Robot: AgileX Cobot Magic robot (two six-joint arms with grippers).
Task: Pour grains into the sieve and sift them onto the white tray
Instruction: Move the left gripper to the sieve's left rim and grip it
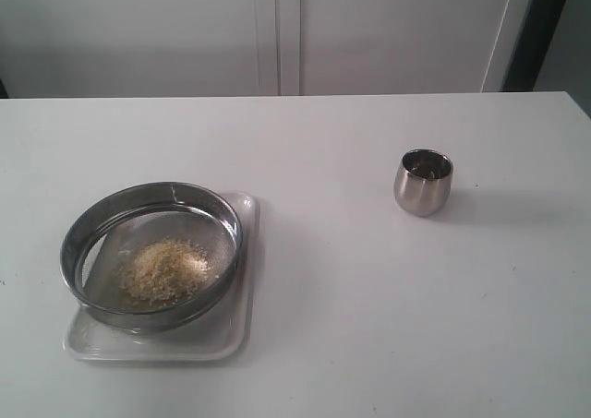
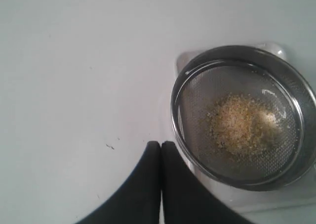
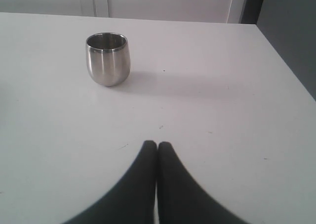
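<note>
The sieve (image 1: 152,255) rests on the white tray (image 1: 238,326) at the front left of the table. A heap of grains (image 1: 164,269) lies on its mesh. The left wrist view looks down on the sieve (image 2: 243,116), the grains (image 2: 243,125) and a corner of the tray (image 2: 272,48); my left gripper (image 2: 161,144) is shut and empty, beside the sieve's rim. My right gripper (image 3: 157,145) is shut and empty over bare table, well short of the steel cup (image 3: 107,58). Neither arm shows in the exterior view.
The small steel cup (image 1: 424,182) stands upright at the right middle of the white table (image 1: 351,344). White cabinet doors (image 1: 277,30) back the table. The table's right edge (image 3: 286,61) runs beyond the cup.
</note>
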